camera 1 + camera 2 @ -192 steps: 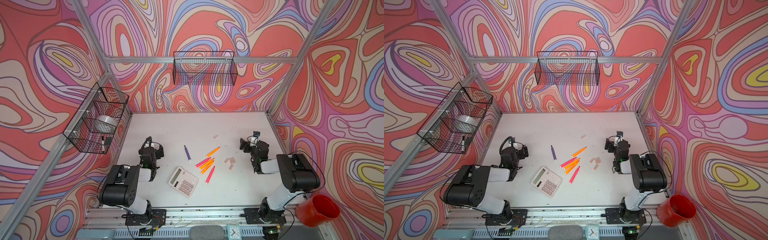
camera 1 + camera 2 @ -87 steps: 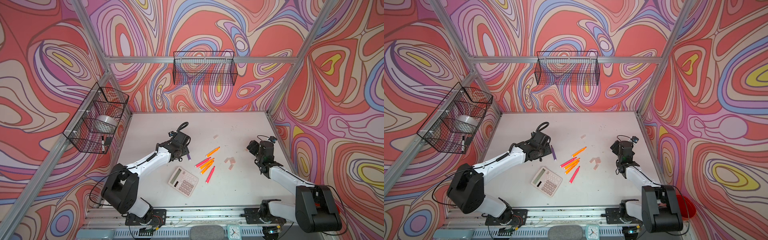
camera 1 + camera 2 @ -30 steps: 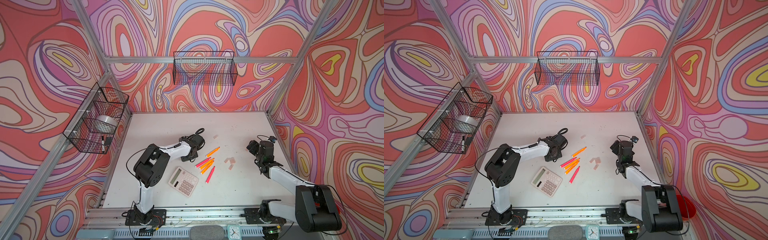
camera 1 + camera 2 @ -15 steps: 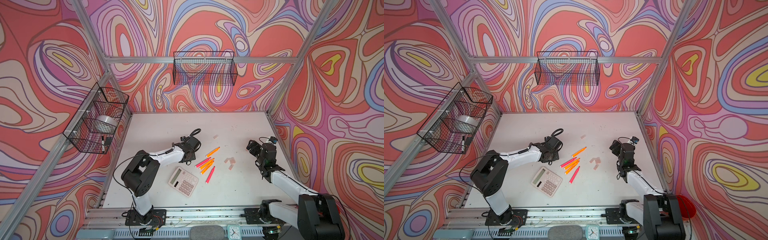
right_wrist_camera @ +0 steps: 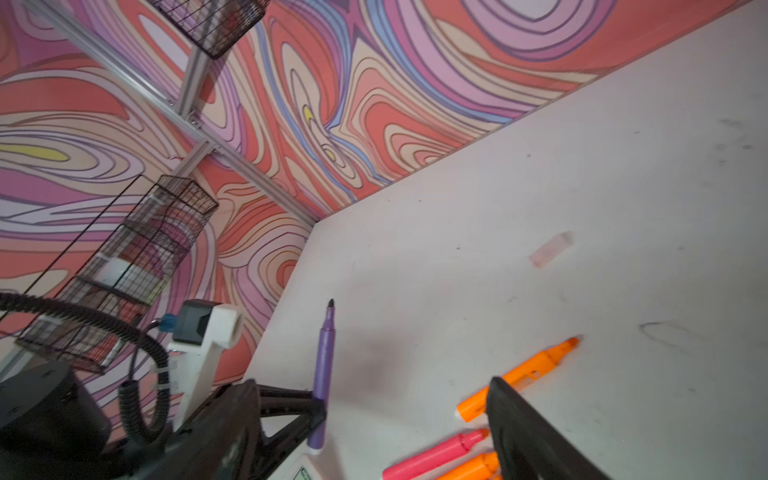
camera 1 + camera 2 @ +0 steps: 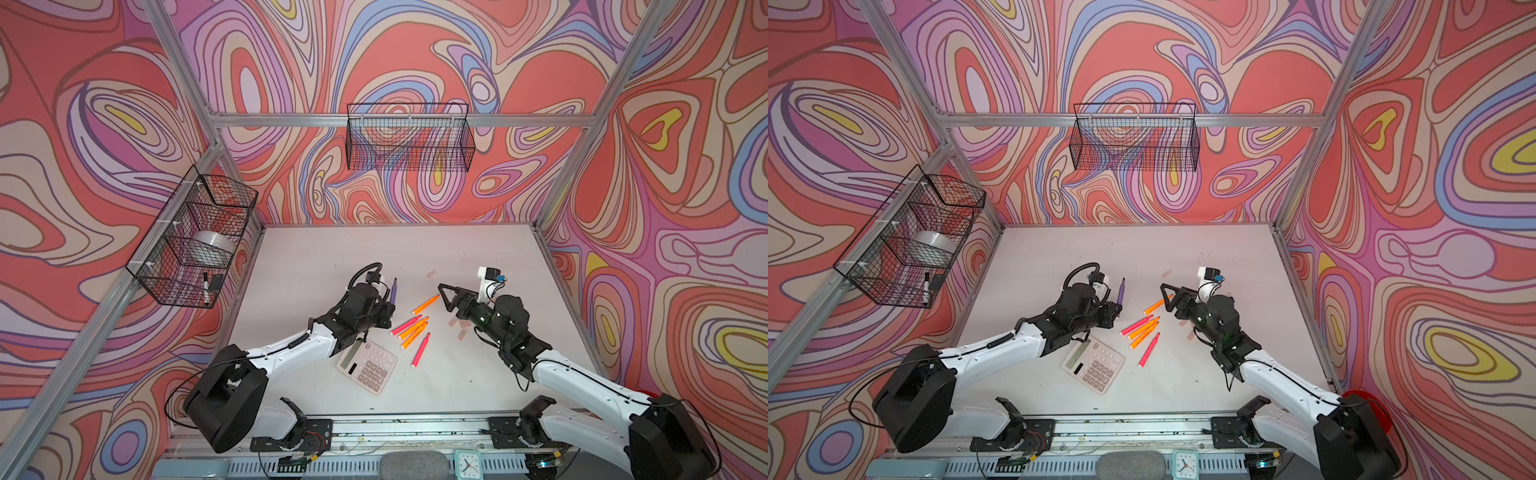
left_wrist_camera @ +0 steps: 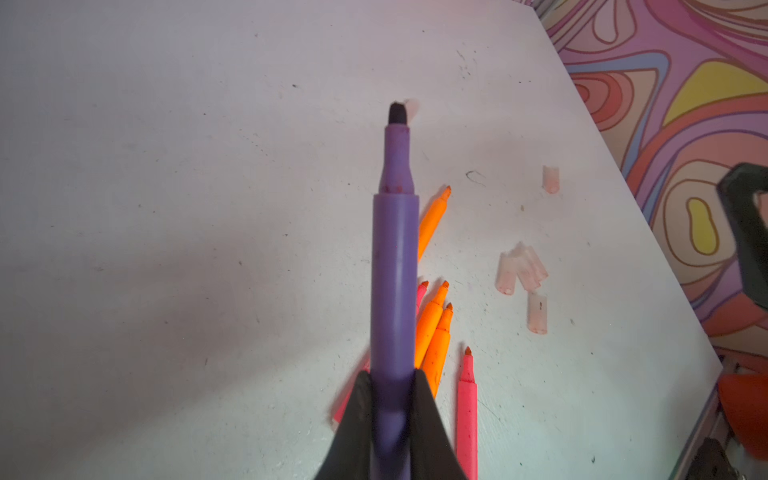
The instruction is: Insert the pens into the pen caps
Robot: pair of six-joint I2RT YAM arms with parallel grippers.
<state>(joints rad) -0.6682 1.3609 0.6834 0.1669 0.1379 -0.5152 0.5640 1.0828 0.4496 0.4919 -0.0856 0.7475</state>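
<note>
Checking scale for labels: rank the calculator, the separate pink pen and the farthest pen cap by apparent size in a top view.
Largest to smallest:
calculator
separate pink pen
farthest pen cap
None look alike.

The purple pen (image 7: 394, 266) has a dark tip; the orange pens (image 6: 425, 304) and pink pens (image 6: 420, 351) are neon. The pen caps (image 7: 506, 276) are translucent pinkish-white. The counter (image 6: 311, 266) is white. The walls (image 6: 415, 54) carry red, lilac, blue, cream swirls.
</note>
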